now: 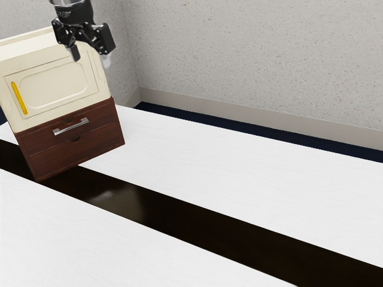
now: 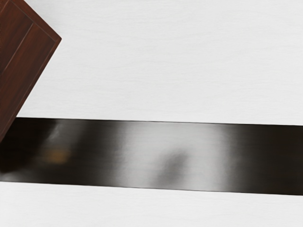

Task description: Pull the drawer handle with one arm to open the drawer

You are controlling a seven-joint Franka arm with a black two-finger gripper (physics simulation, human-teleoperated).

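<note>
- Drawer [image 1: 42, 136] in dark brown wood, upper of two, closed flush in the cabinet's base, at the exterior view's left.
- Behind everything, a speckled grey wall [image 1: 257, 54].
- Below, a white table [image 1: 239, 155], crossed by a glossy black strip [image 1: 197, 209] with blurred reflections in the wrist view.
- Between table and wall, a band of dark blue floor [image 1: 299, 139].
- On the table, a cabinet [image 1: 30, 37], cream above and brown below, with its lower front edge by the black strip.
- High up near the cabinet's cream part, a black gripper [image 1: 91, 60], spread wide and empty, well apart from the drawer.
- On the cream door [image 1: 54, 84], an upright, slightly tilted yellow bar [image 1: 19, 98].
- Across the drawer front, a silver handle [image 1: 70, 126], untouched.
</note>
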